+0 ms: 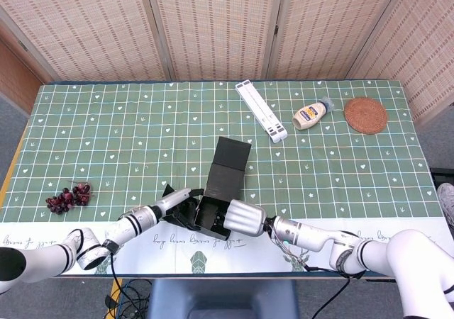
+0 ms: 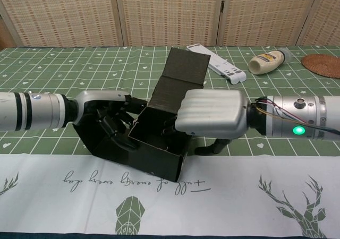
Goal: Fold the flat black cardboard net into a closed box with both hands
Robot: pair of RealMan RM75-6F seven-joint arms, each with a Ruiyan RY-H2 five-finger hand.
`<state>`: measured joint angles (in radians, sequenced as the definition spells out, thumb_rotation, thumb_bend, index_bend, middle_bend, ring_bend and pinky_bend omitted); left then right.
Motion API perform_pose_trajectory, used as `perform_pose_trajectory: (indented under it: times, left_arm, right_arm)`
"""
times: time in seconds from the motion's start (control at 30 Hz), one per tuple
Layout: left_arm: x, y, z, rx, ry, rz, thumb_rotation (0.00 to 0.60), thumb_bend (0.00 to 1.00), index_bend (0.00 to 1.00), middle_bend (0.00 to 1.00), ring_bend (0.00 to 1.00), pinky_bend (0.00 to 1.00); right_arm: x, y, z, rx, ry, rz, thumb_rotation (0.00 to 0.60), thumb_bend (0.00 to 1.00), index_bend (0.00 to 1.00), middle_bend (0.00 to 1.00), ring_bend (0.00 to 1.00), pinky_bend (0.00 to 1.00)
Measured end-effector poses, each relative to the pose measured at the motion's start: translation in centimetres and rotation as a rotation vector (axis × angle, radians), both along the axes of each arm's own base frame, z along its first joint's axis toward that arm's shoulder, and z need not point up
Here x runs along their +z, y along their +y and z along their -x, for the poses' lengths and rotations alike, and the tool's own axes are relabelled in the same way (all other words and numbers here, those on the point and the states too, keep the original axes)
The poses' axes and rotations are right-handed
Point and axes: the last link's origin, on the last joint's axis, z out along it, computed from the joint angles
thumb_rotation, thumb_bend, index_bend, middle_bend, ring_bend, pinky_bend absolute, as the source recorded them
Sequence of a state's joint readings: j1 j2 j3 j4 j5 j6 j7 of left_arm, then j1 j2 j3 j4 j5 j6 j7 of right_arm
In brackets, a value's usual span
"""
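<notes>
Standing half-formed, the black box (image 2: 159, 138) is held between the left hand (image 2: 109, 119) and right hand (image 2: 210, 117); its lid flap (image 2: 183, 71) is raised beyond both.

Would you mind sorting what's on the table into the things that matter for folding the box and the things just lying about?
For the job:
black cardboard box, half folded, lid flap up
left hand, on the box's left side
right hand, on its right side

Lying about:
grapes
white folding stand
squeeze bottle
woven coaster
</notes>
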<state>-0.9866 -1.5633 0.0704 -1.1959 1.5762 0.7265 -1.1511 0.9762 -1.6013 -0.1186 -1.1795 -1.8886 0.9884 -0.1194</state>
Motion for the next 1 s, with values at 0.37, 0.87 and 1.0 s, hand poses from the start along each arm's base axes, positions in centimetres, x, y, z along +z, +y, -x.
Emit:
perform_pose_trajectory:
  times: [0.37,0.87,1.0]
  left_arm:
    - [0.15,-0.3,-0.25,0.01,-0.022,0.016,0.6,0.06,0.24,0.25,0.55,0.79]
    - [0.23,-0.37,-0.14,0.015,-0.026,0.019,0.6,0.06,0.23,0.25,0.55,0.79]
    - [0.19,-0.35,-0.18,0.014,-0.026,0.017,0.6,0.06,0.23,0.25,0.55,0.79]
  right_arm:
    - [0.41,0.12,-0.55,0.036,0.067,-0.027,0.6,0.51,0.6,0.65,0.79,1.0]
    - [0.84,0.16,-1.0,0.046,0.097,-0.053,0.6,0.69,0.84,0.87,0.82,1.0]
    - [0.99,0.15,-0.88,0.051,0.097,-0.048,0.6,0.66,0.85,0.86,0.82,1.0]
